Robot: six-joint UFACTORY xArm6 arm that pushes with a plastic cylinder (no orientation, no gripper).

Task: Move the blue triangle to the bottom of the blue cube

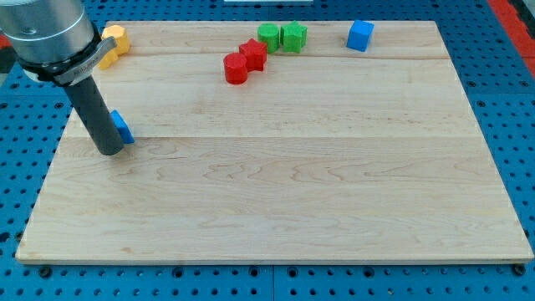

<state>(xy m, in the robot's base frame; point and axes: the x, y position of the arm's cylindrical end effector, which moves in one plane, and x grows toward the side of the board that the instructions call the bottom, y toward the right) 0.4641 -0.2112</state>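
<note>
The blue triangle [123, 127] lies near the board's left edge, partly hidden behind the rod. My tip [109, 151] rests on the board just left of and below the triangle, touching or nearly touching it. The blue cube [360, 35] stands near the view's top right, far from the triangle.
Two red blocks [244, 61] sit touching at top centre, with two green blocks [282, 37] just right of them. A yellow block [115, 39] sits at the top left, partly behind the arm. The wooden board [276, 192] lies on a blue perforated table.
</note>
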